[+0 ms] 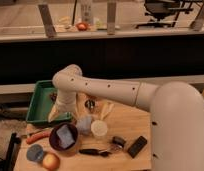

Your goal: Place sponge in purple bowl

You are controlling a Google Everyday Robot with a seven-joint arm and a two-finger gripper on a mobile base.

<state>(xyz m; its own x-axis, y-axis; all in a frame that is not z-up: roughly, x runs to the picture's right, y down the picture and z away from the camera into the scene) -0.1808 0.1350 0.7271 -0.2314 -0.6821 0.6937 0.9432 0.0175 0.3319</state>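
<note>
The claw (62, 118) hangs at the end of the white arm (102, 90), left of centre in the frame, over the near edge of the green tray (39, 102) and just above the far rim of the purple bowl (54, 142). It is released, jaws spread wide, and nothing sits between them. Whether a fingertip touches the bowl's rim cannot be told.

The sponge (66, 136) lies inside the bowl, in the lower left of the frame, below the claw and apart from it. It rests at a slant, its broad pale face turned up. Its long axis seems to run from upper left to lower right, with one corner pointing toward the bottom of the frame.

A grey-blue cup (85, 123) stands just right of the bowl, with a white cup (99, 129) beside that. An orange stick (37, 136) lies left of the bowl.
</note>
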